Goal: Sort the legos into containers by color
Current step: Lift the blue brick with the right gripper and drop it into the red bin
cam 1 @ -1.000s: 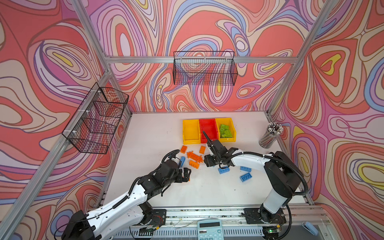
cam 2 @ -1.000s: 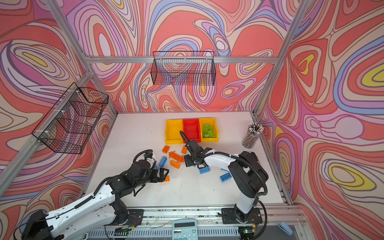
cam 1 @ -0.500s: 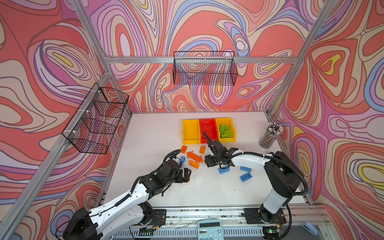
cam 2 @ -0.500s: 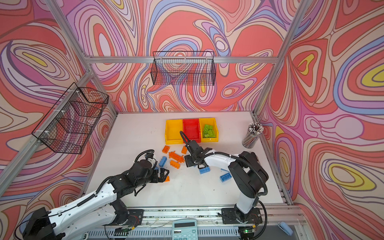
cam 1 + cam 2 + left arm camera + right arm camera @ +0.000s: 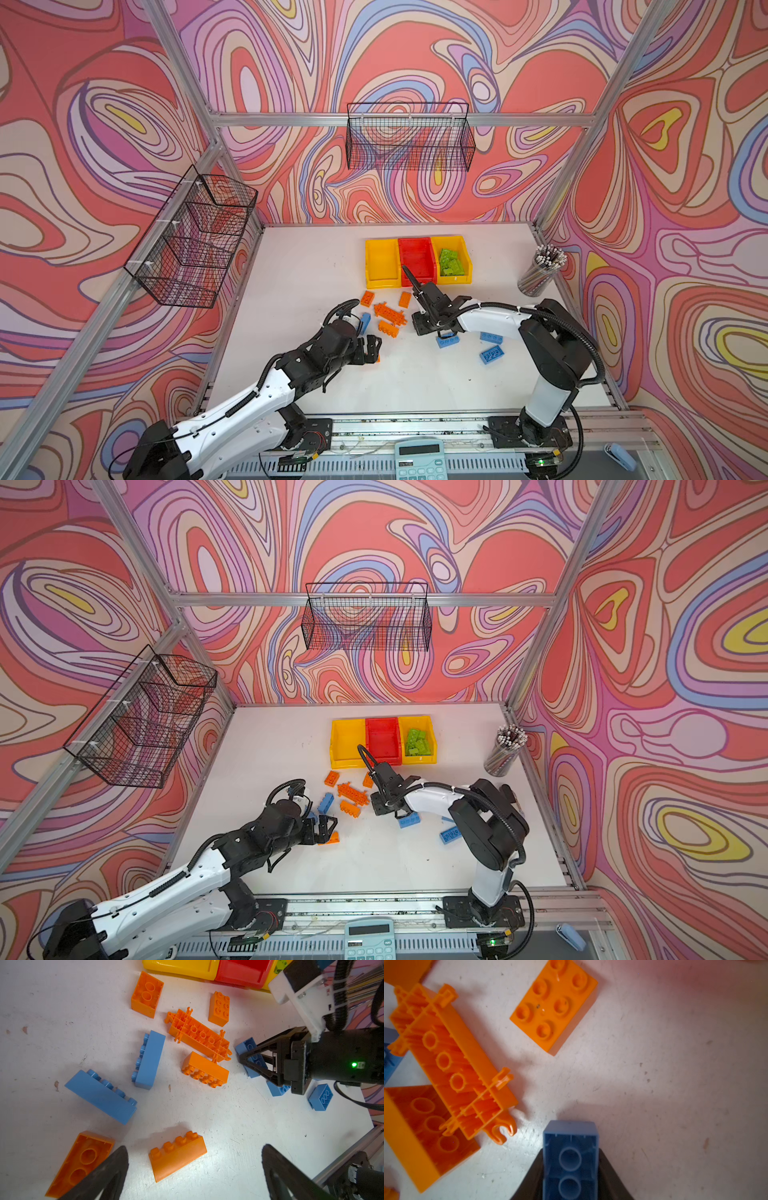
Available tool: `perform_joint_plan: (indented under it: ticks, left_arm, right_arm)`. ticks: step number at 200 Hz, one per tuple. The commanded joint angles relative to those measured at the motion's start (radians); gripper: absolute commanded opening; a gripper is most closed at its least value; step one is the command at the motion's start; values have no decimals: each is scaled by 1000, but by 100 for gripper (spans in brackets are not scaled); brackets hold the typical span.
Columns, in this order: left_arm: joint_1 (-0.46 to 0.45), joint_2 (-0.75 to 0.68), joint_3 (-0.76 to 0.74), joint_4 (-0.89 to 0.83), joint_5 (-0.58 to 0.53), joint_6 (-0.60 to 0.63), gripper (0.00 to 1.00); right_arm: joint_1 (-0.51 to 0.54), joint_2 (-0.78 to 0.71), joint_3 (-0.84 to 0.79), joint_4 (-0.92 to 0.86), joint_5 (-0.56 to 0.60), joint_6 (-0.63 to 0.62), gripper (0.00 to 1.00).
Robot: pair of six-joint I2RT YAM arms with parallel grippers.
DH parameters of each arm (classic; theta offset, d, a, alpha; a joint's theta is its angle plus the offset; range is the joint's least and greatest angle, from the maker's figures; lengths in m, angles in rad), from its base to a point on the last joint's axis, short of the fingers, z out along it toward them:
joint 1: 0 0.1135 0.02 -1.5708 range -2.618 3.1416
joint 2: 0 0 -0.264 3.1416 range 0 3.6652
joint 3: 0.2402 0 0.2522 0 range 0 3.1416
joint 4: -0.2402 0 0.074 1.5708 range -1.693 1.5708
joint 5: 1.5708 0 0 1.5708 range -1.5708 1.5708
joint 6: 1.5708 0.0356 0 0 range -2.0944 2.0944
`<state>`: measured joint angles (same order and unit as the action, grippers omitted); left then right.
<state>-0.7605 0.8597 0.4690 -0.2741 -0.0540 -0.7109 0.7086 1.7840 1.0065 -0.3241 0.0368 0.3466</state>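
While my right claw [image 5: 570, 1148] is clamped on a small blue hollow-bottomed plastic brick [image 5: 570, 1161], low over the white tabletop [image 5: 675, 1084], I can't tell if the brick is lifted clear; just beside it lie the long jagged orange plastic piece [image 5: 452, 1059] and a six-stud orange brick [image 5: 553, 1004]; my left claw [image 5: 194, 1146] stands wide apart, holding nothing, over a four-stud orange brick on its side [image 5: 177, 1155]; an orange wedge brick [image 5: 81, 1159] sits by one finger; a long blue brick [image 5: 101, 1097] and a shorter blue brick [image 5: 148, 1059] lie loose past that; three more small blue bricks [image 5: 491, 355] near my right arm; further out, three plastic bins in a row; the right yellow bin [image 5: 468, 259] holds the lime green bricks [image 5: 451, 262], none on the table, so green looks done; the red bin [image 5: 417, 257] and the left yellow bin [image 5: 381, 266] look empty; I judge roughly a third done; every orange and blue piece is left to bin, this blue one first.
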Motion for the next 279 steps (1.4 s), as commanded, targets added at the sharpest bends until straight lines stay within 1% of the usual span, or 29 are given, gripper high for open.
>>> perform_joint_plan:
  ticks: [1,17,19,34,50,63,65,93,99,126,166,179,189,216,229,247,279]
  left_arm:
    - [-5,-11,-15,-14,-21,3,100]
    - [-5,-12,-14,-10,-18,7,100]
    - [-5,-11,-14,-10,-17,8,100]
    - [-5,-9,-7,-2,-15,15,100]
    - [-5,5,2,2,-10,25,100]
    - [-5,24,16,3,-8,35,100]
    - [-5,28,17,27,-7,37,100]
    - [-5,85,37,46,-3,59,100]
    - [-5,98,80,44,-3,63,100]
    - [-6,111,96,56,-10,68,100]
    - [-5,111,128,40,-56,87,100]
    - [-5,116,145,28,-74,95,100]
    - [-5,125,158,20,-86,101,100]
    - [-5,152,189,16,-105,116,100]
    - [-5,170,204,17,-107,123,100]
    - [-5,194,227,16,-104,132,100]
    - [-5,216,241,18,-82,136,100]
  right_arm:
    - [9,6,23,-58,41,12,29]
    - [9,-17,45,-88,84,13,27]
    - [9,-39,51,-94,88,12,27]
    - [8,-67,102,-137,150,0,27]
    - [0,-57,190,-184,209,-23,27]
    - [-16,-30,268,-206,222,-44,27]
    - [-19,-29,279,-208,222,-45,27]
    - [-80,117,470,-238,206,-80,27]
    - [-94,144,512,-239,199,-85,27]
    - [-150,271,681,-264,172,-98,27]
    - [-218,416,841,-279,135,-106,28]
    - [-234,448,866,-274,112,-107,30]
    - [-244,461,879,-266,98,-107,36]
    - [-250,462,891,-241,63,-120,56]
    - [-250,433,879,-224,35,-126,63]
    - [-250,375,846,-212,23,-127,68]
    - [-249,237,736,-205,0,-127,72]
